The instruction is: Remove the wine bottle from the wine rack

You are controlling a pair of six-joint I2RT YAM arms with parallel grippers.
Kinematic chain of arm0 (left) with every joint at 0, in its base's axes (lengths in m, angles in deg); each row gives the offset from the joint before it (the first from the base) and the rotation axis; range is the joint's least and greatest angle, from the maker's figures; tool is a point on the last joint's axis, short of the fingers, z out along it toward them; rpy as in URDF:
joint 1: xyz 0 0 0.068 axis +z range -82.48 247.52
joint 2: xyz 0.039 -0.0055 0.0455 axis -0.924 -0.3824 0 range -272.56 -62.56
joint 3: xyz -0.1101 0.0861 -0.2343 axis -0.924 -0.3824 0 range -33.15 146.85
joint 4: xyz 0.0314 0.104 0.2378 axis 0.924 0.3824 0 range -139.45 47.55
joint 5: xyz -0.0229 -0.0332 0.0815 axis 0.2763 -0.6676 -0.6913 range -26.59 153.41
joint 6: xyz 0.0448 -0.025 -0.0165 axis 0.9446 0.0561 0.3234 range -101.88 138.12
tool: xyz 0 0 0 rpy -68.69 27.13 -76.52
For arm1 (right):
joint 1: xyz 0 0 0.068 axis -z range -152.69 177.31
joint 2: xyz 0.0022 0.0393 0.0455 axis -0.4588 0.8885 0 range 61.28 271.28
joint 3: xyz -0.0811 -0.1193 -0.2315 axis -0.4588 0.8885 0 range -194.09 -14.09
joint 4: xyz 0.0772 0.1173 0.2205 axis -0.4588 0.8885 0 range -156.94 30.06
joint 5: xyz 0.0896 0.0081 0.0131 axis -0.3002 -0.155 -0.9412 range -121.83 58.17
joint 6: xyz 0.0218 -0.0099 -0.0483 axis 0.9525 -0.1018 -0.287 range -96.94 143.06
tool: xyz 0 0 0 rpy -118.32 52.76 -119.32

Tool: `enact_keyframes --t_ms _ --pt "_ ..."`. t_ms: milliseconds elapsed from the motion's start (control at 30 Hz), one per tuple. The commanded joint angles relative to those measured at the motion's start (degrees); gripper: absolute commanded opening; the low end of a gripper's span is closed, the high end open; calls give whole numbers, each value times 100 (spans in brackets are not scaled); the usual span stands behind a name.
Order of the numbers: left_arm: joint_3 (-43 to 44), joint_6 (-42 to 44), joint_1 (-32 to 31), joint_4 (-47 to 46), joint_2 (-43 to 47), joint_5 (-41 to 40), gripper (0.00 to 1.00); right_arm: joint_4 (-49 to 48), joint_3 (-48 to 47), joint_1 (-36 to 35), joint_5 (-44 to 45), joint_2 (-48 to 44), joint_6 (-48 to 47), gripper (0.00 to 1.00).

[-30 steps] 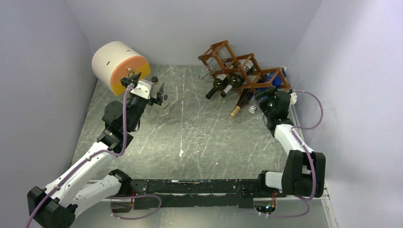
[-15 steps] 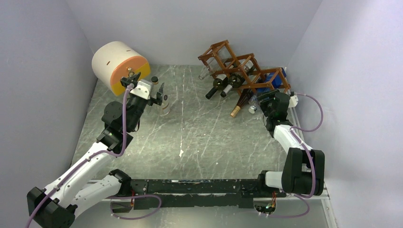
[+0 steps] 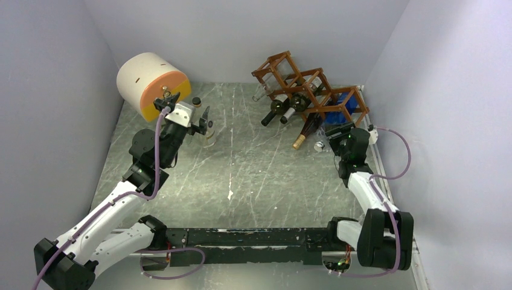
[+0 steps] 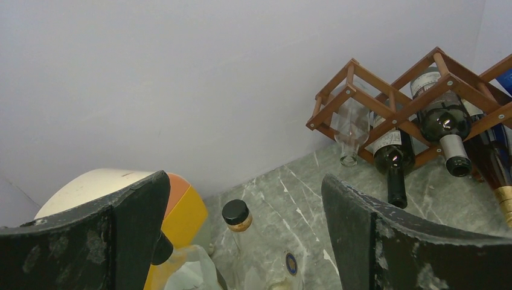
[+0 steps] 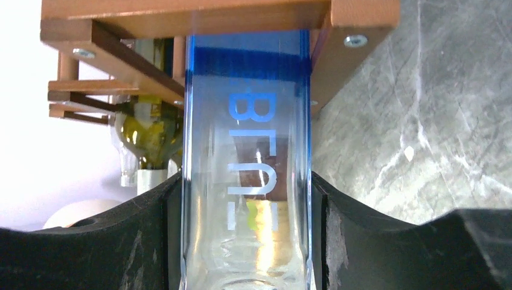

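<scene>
Right gripper [image 5: 246, 193] is at the right end of the wine rack [image 5: 181, 15]. Its jaws are clamped on a blue-tinted clear glass bottle [image 5: 244, 109], with both fingers [image 5: 151, 229] flat against the glass sides. The bottle sits in the rack's end cubby, body half under the wooden frame, blue lettering facing up.

Key relation: the bottle's long axis runs straight out of the cubby toward the right wrist, so the jaws straddle it crosswise. My read is that the pull goes back along that axis, toward the arm's base. Any sideways drift risks knocking the frame post just beside the right finger.

A green-glass bottle [image 5: 148, 136] lies in the next cubby, close on the left of the view.

Left gripper [image 4: 241, 181] is well apart from the rack, jaws wide apart and holding nothing. It hovers over a clear black-capped bottle [image 4: 236, 214] near the white-and-orange cylinder [image 4: 181, 211]. The right arm is far nearer.
</scene>
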Motion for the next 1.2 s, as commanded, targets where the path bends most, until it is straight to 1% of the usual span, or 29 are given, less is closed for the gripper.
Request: enact_keyframes --t_ms 0,100,233,367,567,800,900,1000,1167 --pt "232 -90 -44 0 17 182 99 -186 178 24 -158 -569 164 24" --pt "214 -95 -42 -17 17 191 99 -24 239 23 -175 -849 252 15" --pt "228 -123 -46 1 8 221 99 2 306 24 -381 -1093 397 5" --pt "228 -151 -51 -2 -1 244 99 -163 438 25 -658 -1188 676 0" --pt "187 -95 -124 -44 -158 204 99 -211 515 33 -949 -1410 921 0" --pt "160 -93 -130 -87 -104 165 99 114 440 29 -1121 -1789 950 0" --pt "223 -151 -129 0 -129 235 99 201 399 30 -1212 -1782 950 0" --pt "233 -244 -141 7 -97 298 99 85 410 24 -1481 -1790 1038 0" --pt "278 -372 -169 64 -127 447 99 404 378 33 -1493 -2121 947 0"
